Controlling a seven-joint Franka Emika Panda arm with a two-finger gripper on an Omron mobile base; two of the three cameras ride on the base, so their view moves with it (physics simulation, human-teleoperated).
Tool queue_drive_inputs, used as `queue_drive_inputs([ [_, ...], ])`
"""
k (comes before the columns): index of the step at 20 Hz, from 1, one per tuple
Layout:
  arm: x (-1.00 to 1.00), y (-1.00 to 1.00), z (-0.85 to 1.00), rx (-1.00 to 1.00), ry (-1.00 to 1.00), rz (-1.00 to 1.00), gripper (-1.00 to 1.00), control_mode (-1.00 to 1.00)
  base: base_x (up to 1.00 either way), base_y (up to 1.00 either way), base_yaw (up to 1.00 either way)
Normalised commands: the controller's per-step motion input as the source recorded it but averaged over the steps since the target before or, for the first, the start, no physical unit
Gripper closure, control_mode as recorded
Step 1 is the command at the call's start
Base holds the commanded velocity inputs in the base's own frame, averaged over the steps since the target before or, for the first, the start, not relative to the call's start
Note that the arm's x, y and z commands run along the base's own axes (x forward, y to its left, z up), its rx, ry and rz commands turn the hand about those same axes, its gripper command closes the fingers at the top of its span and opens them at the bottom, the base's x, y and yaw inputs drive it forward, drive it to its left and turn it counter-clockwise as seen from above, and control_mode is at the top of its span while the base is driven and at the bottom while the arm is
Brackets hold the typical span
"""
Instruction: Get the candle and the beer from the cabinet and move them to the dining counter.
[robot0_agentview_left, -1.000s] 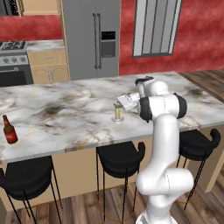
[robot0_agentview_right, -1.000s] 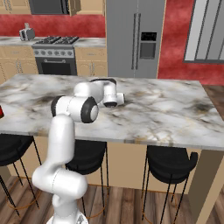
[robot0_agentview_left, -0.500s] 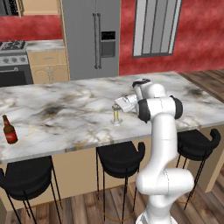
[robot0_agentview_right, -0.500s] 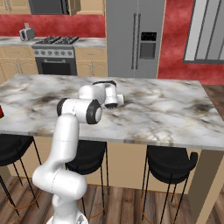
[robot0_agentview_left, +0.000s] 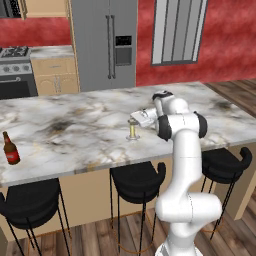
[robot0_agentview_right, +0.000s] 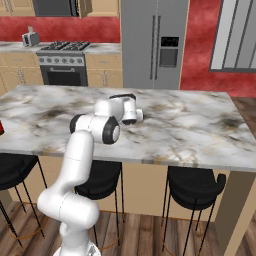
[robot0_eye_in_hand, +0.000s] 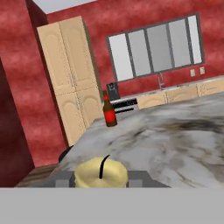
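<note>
The candle (robot0_agentview_left: 132, 129) stands upright on the dining counter (robot0_agentview_left: 75, 125), a slim pale yellow-olive stick set in a small silver dish-shaped holder, roughly at the middle of the marble top and nearer its stool-side edge. In the hand view its rounded yellow top with a curved black wick (robot0_eye_in_hand: 101, 171) sits right between the gripper's dark fingertips. The gripper (robot0_agentview_left: 134, 120) reaches in sideways at the candle's upper end, its jaws narrowly parted on either side of the stick; whether they press on it or stand just clear cannot be told. The beer (robot0_agentview_left: 10, 149), a dark brown bottle with a red label and narrow neck, stands upright near the counter's far left end, well apart from the candle.
</note>
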Motion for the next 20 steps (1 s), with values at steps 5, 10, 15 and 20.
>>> queue_drive_inputs([
  [5,0.00,0.00,-0.29,0.07,-0.02,0.00,1.00,-1.00,0.00,0.00,0.00],
  [10,-0.07,0.00,-0.03,-0.01,-0.15,0.00,1.00,-1.00,0.00,0.00,0.00],
  [15,-0.06,0.01,-0.02,-0.01,-0.13,0.00,1.00,-1.00,0.00,0.00,0.00],
  [20,-0.08,0.00,-0.04,-0.02,-0.13,0.00,1.00,-1.00,0.00,0.00,0.00],
])
